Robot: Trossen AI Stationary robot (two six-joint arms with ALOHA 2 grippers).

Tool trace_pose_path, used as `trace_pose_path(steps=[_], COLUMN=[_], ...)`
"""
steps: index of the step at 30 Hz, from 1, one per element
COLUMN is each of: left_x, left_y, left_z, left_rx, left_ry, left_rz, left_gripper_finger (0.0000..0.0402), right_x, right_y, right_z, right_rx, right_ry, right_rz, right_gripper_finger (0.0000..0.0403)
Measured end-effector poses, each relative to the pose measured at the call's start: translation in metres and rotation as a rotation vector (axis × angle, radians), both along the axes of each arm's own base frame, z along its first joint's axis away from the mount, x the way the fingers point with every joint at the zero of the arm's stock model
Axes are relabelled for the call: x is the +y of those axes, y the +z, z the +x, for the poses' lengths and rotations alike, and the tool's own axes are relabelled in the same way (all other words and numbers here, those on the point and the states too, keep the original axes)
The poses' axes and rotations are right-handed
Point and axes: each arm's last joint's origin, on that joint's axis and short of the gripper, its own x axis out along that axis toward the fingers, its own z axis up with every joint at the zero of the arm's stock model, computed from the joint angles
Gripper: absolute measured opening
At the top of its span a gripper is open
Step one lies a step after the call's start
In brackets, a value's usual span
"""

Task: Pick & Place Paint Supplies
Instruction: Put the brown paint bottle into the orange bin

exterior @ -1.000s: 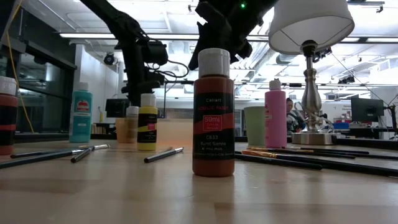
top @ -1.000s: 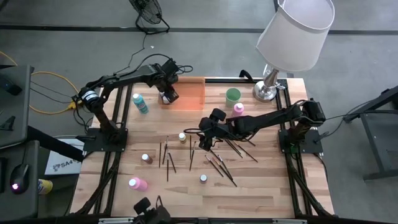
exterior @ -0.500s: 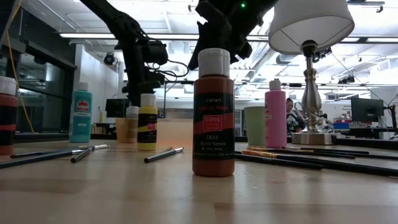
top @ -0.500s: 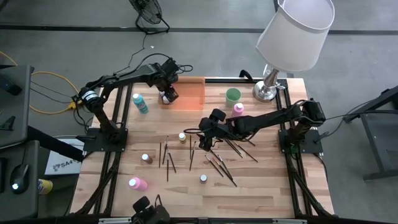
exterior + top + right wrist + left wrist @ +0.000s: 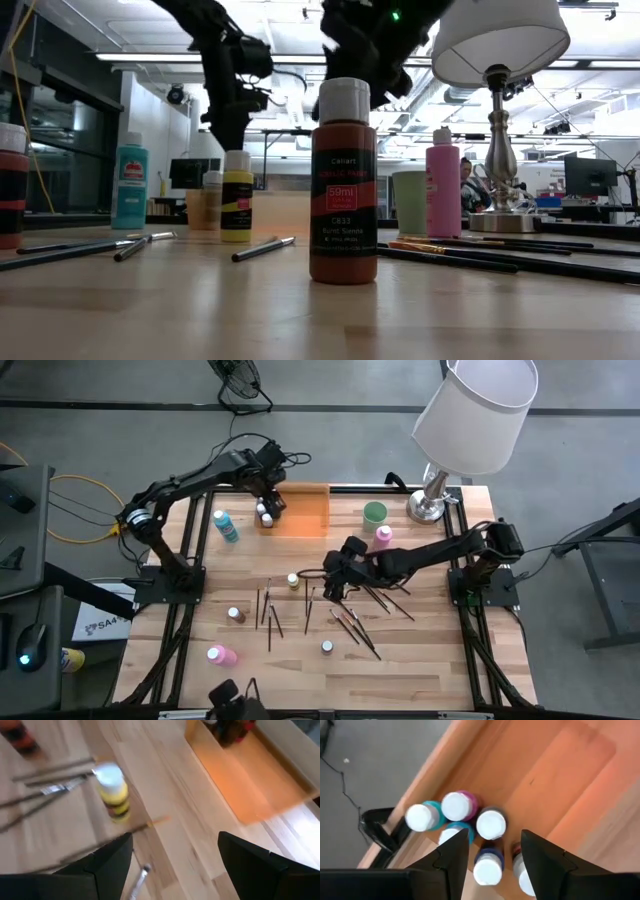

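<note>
- In the tray's far left corner, a cluster of paint bottles (image 5: 491, 824) stands upright, white caps packed together; about six caps show in the left wrist view, though the exact count is hard to tell.
- The orange tray (image 5: 305, 512) lies at the surface's far edge, and the rest of its floor is bare.
- The left tool (image 5: 267, 495) hangs above that cluster, its fingers (image 5: 454, 851) spread apart on either side of the caps and grasping nothing.
- A yellow bottle (image 5: 293, 580) stands upright near the middle of the surface (image 5: 420, 660), just left of the right tool (image 5: 331, 588).
- The right tool hovers over the scattered paintbrushes (image 5: 352, 628), its fingers (image 5: 107, 862) wide apart and empty.
- More brushes (image 5: 268, 610) lie in a loose group left of centre, with a brown bottle (image 5: 235, 614) beside them.
- A pink bottle (image 5: 221, 655) stands near the front left, and a small bottle (image 5: 327, 647) stands among the front brushes.
- A teal bottle (image 5: 226, 525) sits left of the tray, outside it.
- Another pink bottle (image 5: 383, 535) stands just beside the green cup (image 5: 374, 513).
- A lamp (image 5: 470, 420) stands at the far right corner.
</note>
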Motion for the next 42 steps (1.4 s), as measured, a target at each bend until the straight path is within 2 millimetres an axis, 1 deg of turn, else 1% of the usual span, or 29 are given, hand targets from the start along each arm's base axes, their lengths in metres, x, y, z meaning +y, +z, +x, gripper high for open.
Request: trace_pose_path(steps=[2, 5, 8, 11, 15, 18, 22, 26, 29, 32, 36, 39, 42], left_x=[-0.005, -0.020, -0.040, -0.063, -0.094, -0.115, -0.142, -0.164, -0.175, -0.185, -0.194, -0.198, -0.197], left_y=[0.008, 0.023, 0.035, 0.043, 0.042, 0.035, 0.024, 0.019, 0.016, 0.016, 0.017, 0.018, 0.018], left_z=[-0.004, -0.008, -0.014, -0.018, -0.026, -0.034, -0.041, -0.044, -0.044, -0.041, -0.037, -0.035, -0.036], left_rx=[-0.021, -0.067, -0.109, -0.165, -0.238, -0.281, -0.358, -0.430, -0.455, -0.476, -0.498, -0.513, -0.507], left_ry=[-0.005, -0.034, -0.072, -0.129, -0.202, -0.249, -0.338, -0.416, -0.468, -0.514, -0.557, -0.576, -0.573], left_rz=[0.017, 0.049, 0.077, 0.113, 0.146, 0.152, 0.164, 0.171, 0.169, 0.165, 0.162, 0.164, 0.167], left_gripper_finger=[0.0172, 0.0172, 0.0172, 0.0172, 0.0172, 0.0172, 0.0172, 0.0172, 0.0172, 0.0172, 0.0172, 0.0172, 0.0172], right_x=[0.002, 0.008, 0.019, 0.032, 0.054, 0.075, 0.105, 0.126, 0.138, 0.147, 0.153, 0.155, 0.159], right_y=[-0.011, -0.028, -0.042, -0.049, -0.050, -0.051, -0.065, -0.075, -0.075, -0.080, -0.105, -0.123, -0.125], right_z=[-0.006, -0.015, -0.024, -0.035, -0.054, -0.070, -0.090, -0.104, -0.107, -0.107, -0.104, -0.096, -0.087], right_rx=[0.027, 0.057, 0.078, 0.086, 0.061, 0.007, -0.031, -0.153, -0.241, -0.228, -0.162, -0.178, -0.267], right_ry=[-0.028, -0.049, -0.057, -0.066, -0.076, -0.041, 0.044, 0.055, 0.118, 0.222, 0.273, 0.268, 0.305], right_rz=[-0.018, -0.006, 0.019, 0.033, 0.048, 0.050, 0.031, 0.067, 0.119, 0.113, 0.119, 0.126, 0.121], right_gripper_finger=[0.0286, 0.0286, 0.0286, 0.0286, 0.0286, 0.0286, 0.0286, 0.0286, 0.0286, 0.0286, 0.0286, 0.0286, 0.0286])
